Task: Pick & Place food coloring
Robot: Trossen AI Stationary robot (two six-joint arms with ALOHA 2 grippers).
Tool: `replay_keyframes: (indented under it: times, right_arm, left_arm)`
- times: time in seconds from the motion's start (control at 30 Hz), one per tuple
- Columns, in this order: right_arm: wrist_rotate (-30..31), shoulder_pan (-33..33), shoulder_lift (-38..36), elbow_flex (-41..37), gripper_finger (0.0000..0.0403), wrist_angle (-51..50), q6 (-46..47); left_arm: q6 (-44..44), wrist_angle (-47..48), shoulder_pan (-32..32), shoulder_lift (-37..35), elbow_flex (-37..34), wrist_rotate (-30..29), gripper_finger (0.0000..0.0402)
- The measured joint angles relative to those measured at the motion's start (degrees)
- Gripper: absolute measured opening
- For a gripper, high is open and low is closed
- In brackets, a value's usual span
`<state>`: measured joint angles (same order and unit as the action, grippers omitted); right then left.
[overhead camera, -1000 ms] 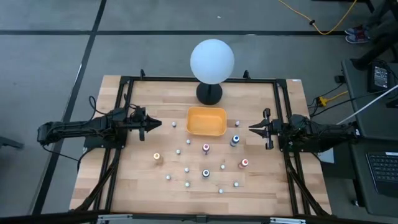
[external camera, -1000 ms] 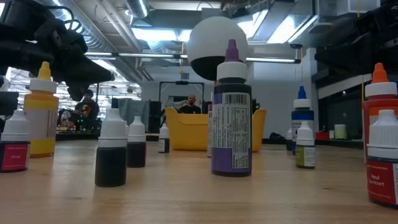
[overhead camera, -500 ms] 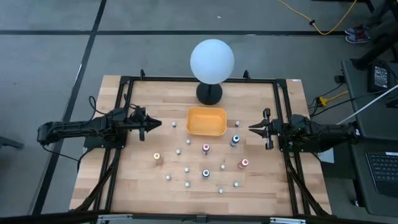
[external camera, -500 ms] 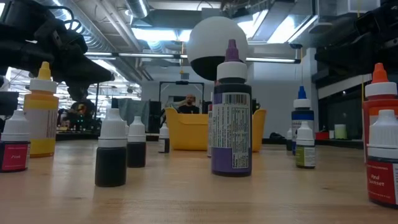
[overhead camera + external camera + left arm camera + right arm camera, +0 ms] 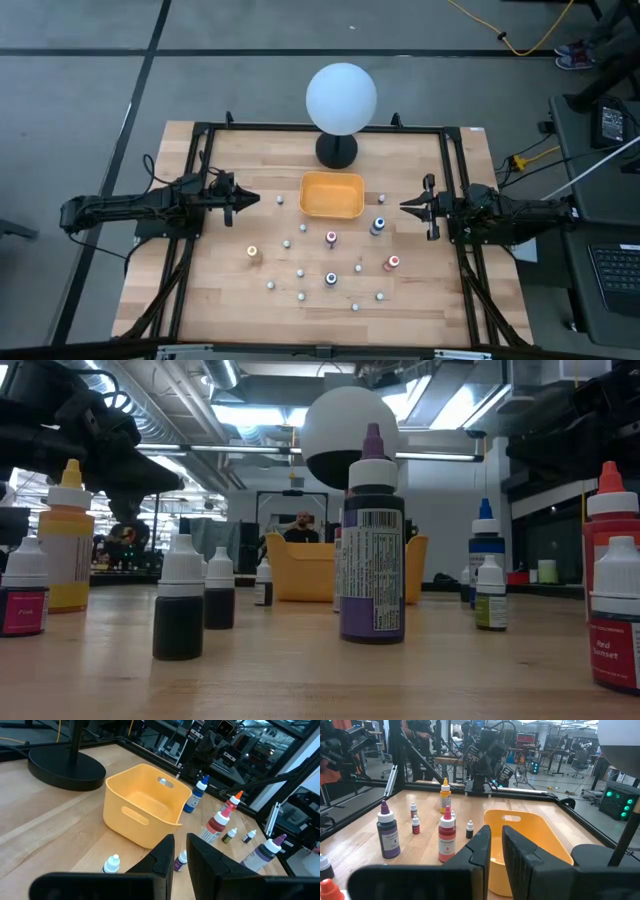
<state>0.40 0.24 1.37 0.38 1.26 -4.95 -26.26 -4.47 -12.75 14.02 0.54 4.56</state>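
The table (image 5: 200,290) is pale blond wood with plank lines, framed by black rails; at the upper centre of the high view a white globe (image 5: 341,97) stands on a black base above a yellow-orange tray (image 5: 332,195). The food coloring (image 5: 331,279) bottles scattered in the lower centre show orange, pink, red and blue tops, while the smaller ones look whitish-grey, though they are too tiny to tell for sure. In the low view the centre bottle (image 5: 372,550) is purple with a white barcode label, and both arms are dark.

Wooden table (image 5: 210,290) with scattered food coloring (image 5: 331,279), yellow-orange tray (image 5: 332,195), and black-based white globe (image 5: 340,98).
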Motion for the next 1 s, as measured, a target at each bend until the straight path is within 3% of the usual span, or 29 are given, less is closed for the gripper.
replay_keyframes:
  times: [0.17,0.33,0.53,0.67,0.8,1.0]
  right_arm:
    - [-0.02,0.00,0.01,0.01,0.0052,0.00,0.00]
    - [0.01,-0.01,0.01,0.00,0.0052,0.31,-0.02]
    - [-0.01,0.00,0.01,0.01,0.0052,0.26,0.24]
    - [-0.02,-0.01,0.01,0.00,0.0052,0.26,0.30]
    - [-0.24,-0.01,0.01,0.00,0.0052,0.60,1.75]
    - [1.46,0.00,-0.01,0.49,0.0052,4.92,3.52]
  left_arm:
    - [0.23,0.00,0.00,0.01,-0.01,-0.55,0.0047]
    - [3.87,-1.16,0.00,0.02,0.00,-9.44,0.0047]
    - [4.56,-1.78,0.00,0.02,-0.02,-11.97,0.0047]
    - [4.84,-2.36,-0.02,0.22,0.00,-19.10,0.0047]
    - [3.10,-6.22,0.00,0.25,0.24,-19.68,0.0047]
    - [2.67,-1.30,-0.07,1.45,8.92,-20.35,0.0047]
